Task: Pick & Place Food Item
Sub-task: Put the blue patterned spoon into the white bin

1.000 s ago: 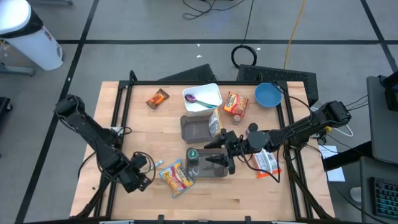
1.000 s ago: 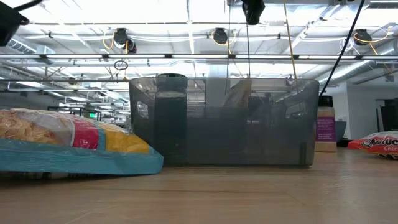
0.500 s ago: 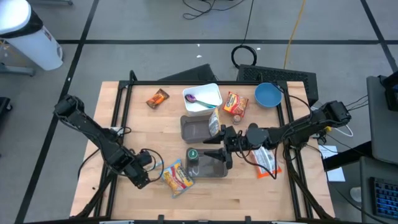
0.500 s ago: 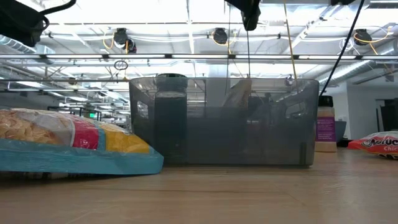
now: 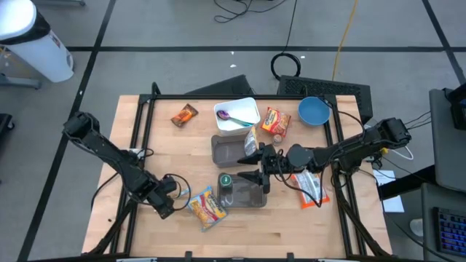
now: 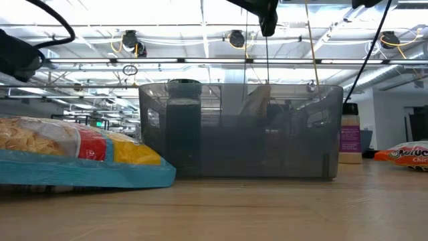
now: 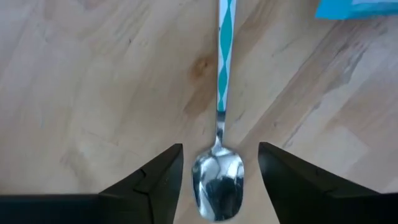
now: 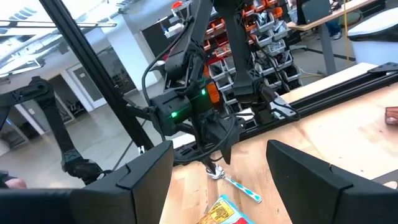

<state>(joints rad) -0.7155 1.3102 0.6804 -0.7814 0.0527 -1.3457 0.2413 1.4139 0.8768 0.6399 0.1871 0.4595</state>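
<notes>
A metal spoon [image 7: 217,183] with a teal-and-white handle [image 7: 224,56] lies flat on the wooden table. My left gripper [image 7: 221,148] points straight down over it, open, one finger on each side of the spoon's bowl without touching it. In the high view this gripper [image 5: 166,204] stands just left of a yellow-red snack bag [image 5: 207,207]. My right gripper [image 5: 256,172] hovers open and level above the near grey container [image 5: 246,193], with nothing between its fingers [image 8: 155,168].
A green-lidded can [image 5: 226,182] stands in the near container. Behind it are a second grey container [image 5: 229,151], a white bowl with a purple spoon [image 5: 237,114], a blue bowl [image 5: 313,110] and food packets [image 5: 275,120] [image 5: 184,115] [image 5: 312,189].
My left gripper has come down toward the table over the spoon, shifting a little toward the snack bag, and has rolled about its own axis. The spoon and the bag lie as before.
</notes>
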